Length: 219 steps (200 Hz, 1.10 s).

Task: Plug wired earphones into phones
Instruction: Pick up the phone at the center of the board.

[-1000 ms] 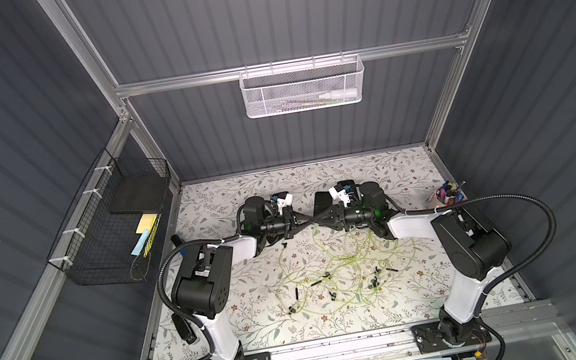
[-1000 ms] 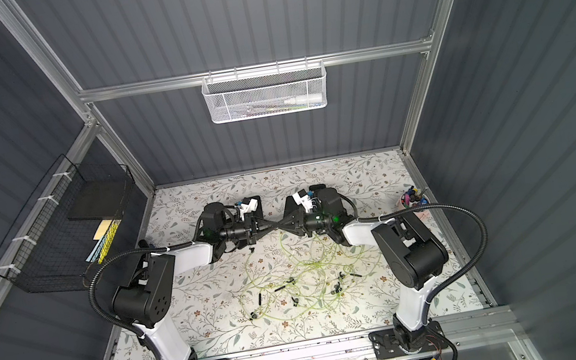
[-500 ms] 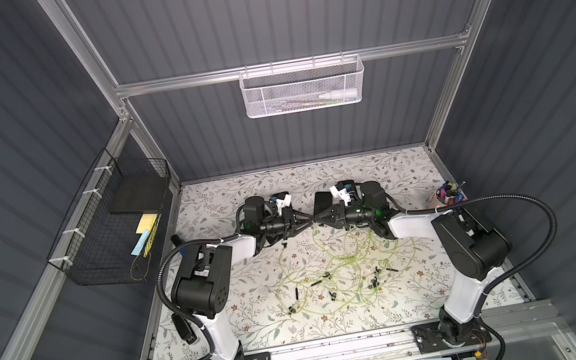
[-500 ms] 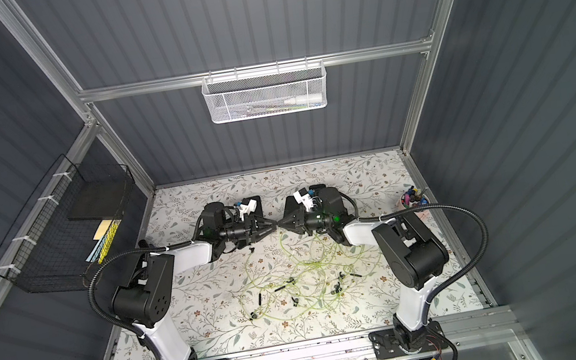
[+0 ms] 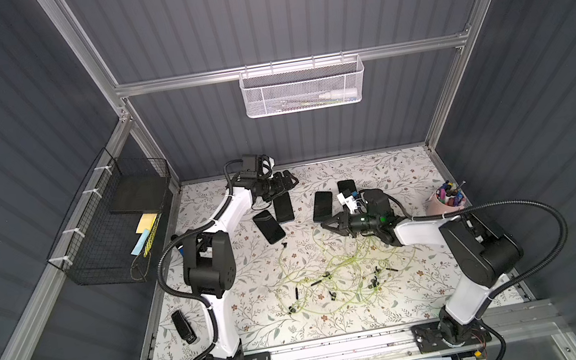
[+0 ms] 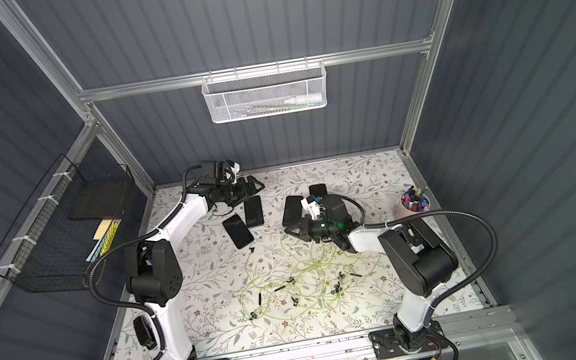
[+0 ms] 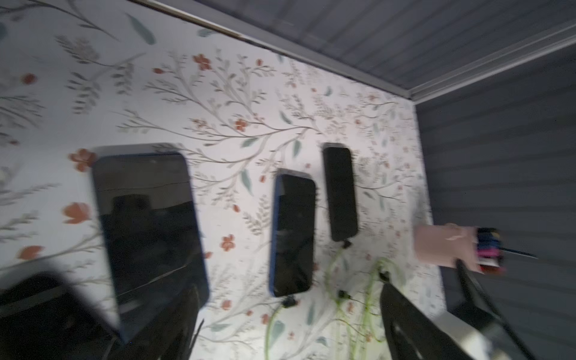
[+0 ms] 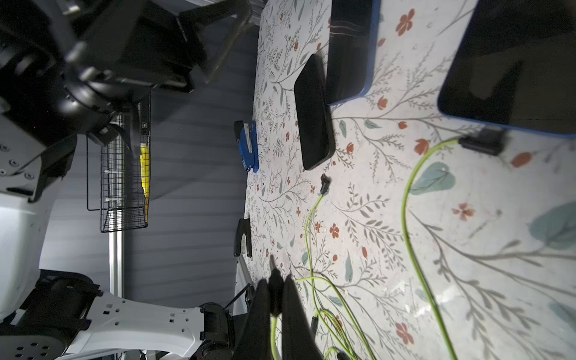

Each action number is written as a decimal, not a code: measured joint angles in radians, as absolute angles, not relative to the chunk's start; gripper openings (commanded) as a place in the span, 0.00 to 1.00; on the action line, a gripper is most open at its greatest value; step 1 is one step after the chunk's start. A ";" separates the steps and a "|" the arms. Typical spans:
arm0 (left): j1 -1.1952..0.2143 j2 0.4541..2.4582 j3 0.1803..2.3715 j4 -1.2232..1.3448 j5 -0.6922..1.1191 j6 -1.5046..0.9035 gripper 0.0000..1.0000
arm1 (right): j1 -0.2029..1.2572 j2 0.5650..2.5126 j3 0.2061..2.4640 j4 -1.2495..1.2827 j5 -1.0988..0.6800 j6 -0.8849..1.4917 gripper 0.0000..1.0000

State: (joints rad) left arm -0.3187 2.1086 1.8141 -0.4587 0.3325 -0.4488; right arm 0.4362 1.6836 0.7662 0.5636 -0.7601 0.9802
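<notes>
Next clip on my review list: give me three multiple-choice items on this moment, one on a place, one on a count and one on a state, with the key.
1. Where does the pink cup of coloured pens stand on the floral table?
A. near the edge on the right arm's side
B. at the table's middle
C. near the edge on the left arm's side

2. How many flat black smartphones lie on the table?
A. two
B. four
C. six

3. What state is the right tool in?
A. wide open and empty
B. shut on a smartphone
C. shut on a yellow-green earphone cable

Key: 1 A, as the cup stands at that edge in both top views. 2 B, as both top views show four. 3 C, as the right wrist view shows the cable coming out of the closed tool.
</notes>
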 measured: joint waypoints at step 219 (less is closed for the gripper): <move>-0.449 2.548 2.318 -0.970 -0.189 -0.297 0.94 | 0.436 1.567 0.735 0.234 -0.609 0.758 0.00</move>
